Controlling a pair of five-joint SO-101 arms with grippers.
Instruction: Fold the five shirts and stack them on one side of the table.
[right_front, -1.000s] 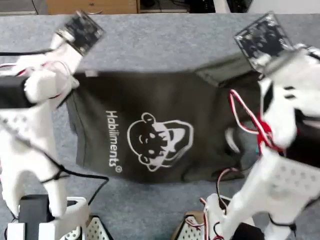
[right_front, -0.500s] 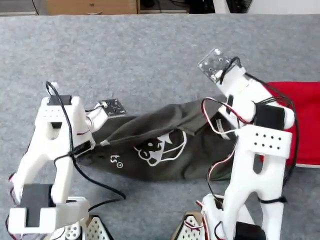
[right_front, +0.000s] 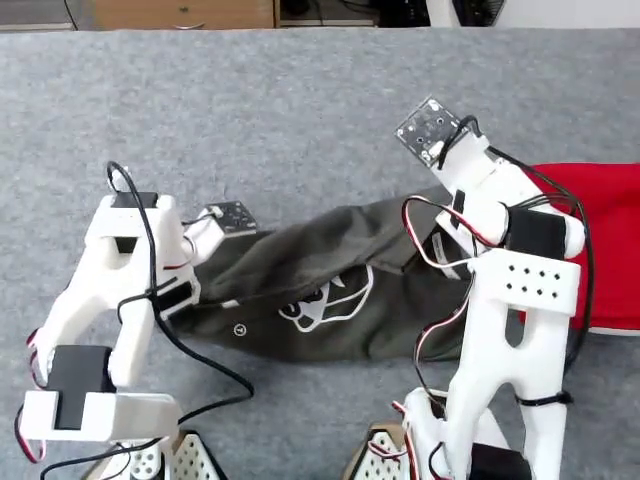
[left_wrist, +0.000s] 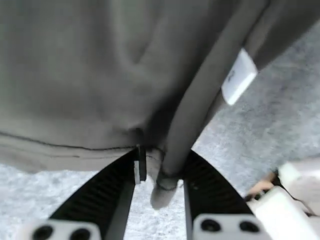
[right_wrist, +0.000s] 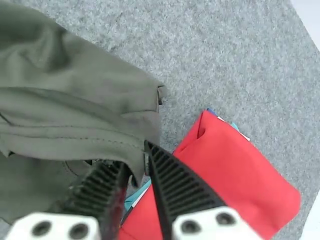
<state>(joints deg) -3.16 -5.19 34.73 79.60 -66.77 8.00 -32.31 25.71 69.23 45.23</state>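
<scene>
A dark olive shirt (right_front: 330, 270) with a white print lies loosely folded across the middle of the table. My left gripper (right_front: 185, 290) is at its left end. In the left wrist view the left gripper (left_wrist: 160, 167) is part open around a rolled edge of the olive shirt (left_wrist: 100, 75), close to a white label (left_wrist: 239, 77). My right gripper (right_front: 445, 250) is at the shirt's right end, mostly hidden under its own arm. The right gripper (right_wrist: 137, 172) is shut on a hem of the olive shirt (right_wrist: 75, 110). A folded red shirt (right_front: 600, 230) lies at the right edge.
Grey felt table (right_front: 300, 110) stretches behind the shirt. In the right wrist view the folded red shirt (right_wrist: 235, 170) lies on top of a teal garment (right_wrist: 137, 196), right beside the gripper. Both arm bases stand at the near edge.
A second ago both arms held the shirt spread out and high. They have come down and toward the near side, laying it folded over itself. The left arm has since shifted slightly nearer.
</scene>
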